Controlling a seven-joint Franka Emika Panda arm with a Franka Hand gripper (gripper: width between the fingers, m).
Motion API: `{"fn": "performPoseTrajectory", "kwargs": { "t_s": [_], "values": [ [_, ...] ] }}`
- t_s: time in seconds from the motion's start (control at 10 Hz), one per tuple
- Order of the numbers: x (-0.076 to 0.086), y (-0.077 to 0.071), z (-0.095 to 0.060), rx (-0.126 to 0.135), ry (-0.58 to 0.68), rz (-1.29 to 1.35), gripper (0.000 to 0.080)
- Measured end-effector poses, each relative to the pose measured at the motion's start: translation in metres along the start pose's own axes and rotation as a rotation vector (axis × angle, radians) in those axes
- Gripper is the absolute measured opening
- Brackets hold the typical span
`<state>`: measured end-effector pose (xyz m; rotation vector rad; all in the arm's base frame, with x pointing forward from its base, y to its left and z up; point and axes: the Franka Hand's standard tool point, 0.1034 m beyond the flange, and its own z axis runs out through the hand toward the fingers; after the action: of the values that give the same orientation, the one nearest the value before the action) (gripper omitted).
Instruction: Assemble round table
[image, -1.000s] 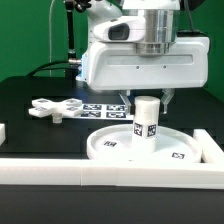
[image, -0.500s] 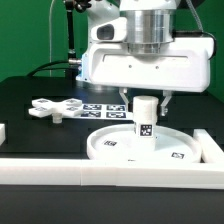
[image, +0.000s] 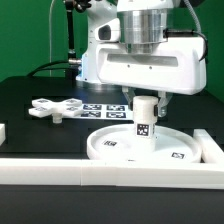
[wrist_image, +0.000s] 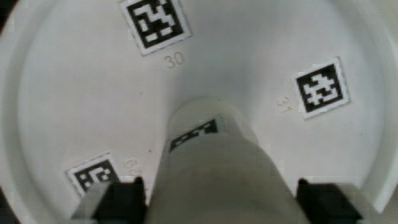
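**Q:** Entry one: what changed over the last second?

**A:** The gripper (image: 143, 101) body turned about its upright axis. The leg (image: 143, 119) went with it, standing upright on the disc (image: 100, 150). Judged: the leg was being screwed into the disc's middle, and the step was not finished.

**Q:** Entry two: gripper state?

**A:** Clamped on the leg, with the fingers (wrist_image: 118, 196) set against either side of it in the wrist view.

**Q:** Entry three: positions?

**A:** The leg stood directly beneath the gripper, between its fingers, base on the disc. The cross-shaped piece (image: 55, 108) lay loose on the table, well apart, toward the exterior view's left and farther back.
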<state>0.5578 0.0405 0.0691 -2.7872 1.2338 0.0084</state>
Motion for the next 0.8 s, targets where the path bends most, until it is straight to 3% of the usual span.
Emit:
{"fn": "performPoseTrajectory", "kwargs": {
  "t_s": [0.3,0.5,0.8],
  "values": [
    [-0.0020,-0.0021,0.0001,0.028,-0.027,0.330,0.0409],
    [0.0005,-0.0015,0.0000,0.075,-0.070,0.580,0.0409],
    [0.0006,-0.0021,0.0002,0.081,-0.090,0.694,0.0409]
  ]
}}
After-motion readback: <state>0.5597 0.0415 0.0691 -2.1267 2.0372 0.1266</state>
